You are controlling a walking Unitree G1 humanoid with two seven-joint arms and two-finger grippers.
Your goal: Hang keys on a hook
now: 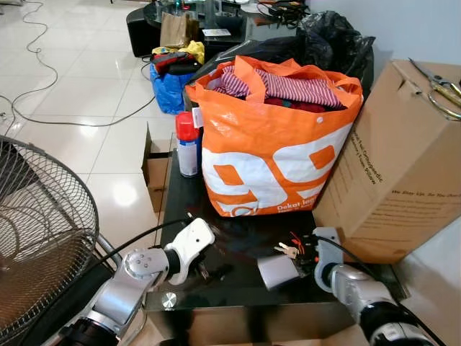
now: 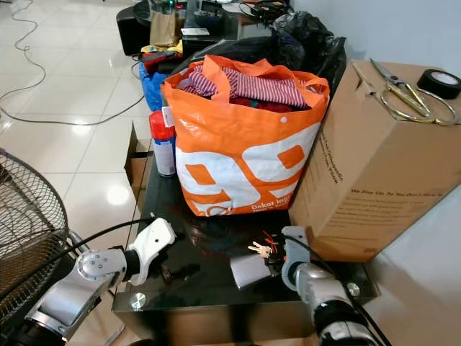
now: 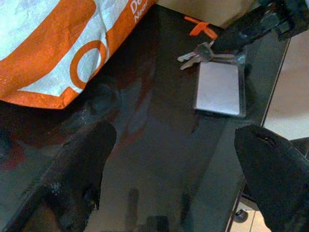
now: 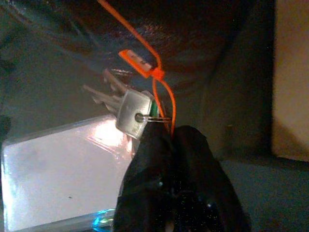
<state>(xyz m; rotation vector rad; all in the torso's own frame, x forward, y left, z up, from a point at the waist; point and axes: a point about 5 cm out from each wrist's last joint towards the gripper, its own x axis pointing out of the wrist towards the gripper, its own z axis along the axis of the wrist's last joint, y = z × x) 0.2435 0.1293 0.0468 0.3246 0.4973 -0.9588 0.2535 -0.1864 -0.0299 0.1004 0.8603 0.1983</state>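
On the near part of the black glass table (image 1: 238, 277), your right gripper (image 4: 170, 140) is pinching the ring of a small bunch of keys (image 1: 287, 250), its two black fingers pressed together around it. An orange zip tie (image 4: 153, 72) is trailing from the same ring, and a clear card holder (image 1: 277, 272) is hanging on the bunch as well, just to the left of the fingers. The keys are sitting low over the table, between the orange shopping bag (image 1: 270, 155) on the far side and the table's near edge.

Your left gripper (image 3: 183, 164) is hovering over the glass to the left of the keys, well apart from them, with its fingers spread wide and gripping nothing.

Behind the keys the orange shopping bag is standing upright, stuffed with striped clothes (image 1: 288, 88). A red-capped spray can (image 1: 188, 144) is standing just beside its left side. To the right, a cardboard box (image 1: 403, 166) is standing on the table's right end, carrying scissors (image 2: 403, 90) and a roll of black tape (image 2: 439, 83) on its top. A black rubbish sack (image 1: 328, 40) is sitting behind the bag. On your near left, a wire fan guard (image 1: 39, 231) is standing on the tiled floor (image 1: 86, 94).
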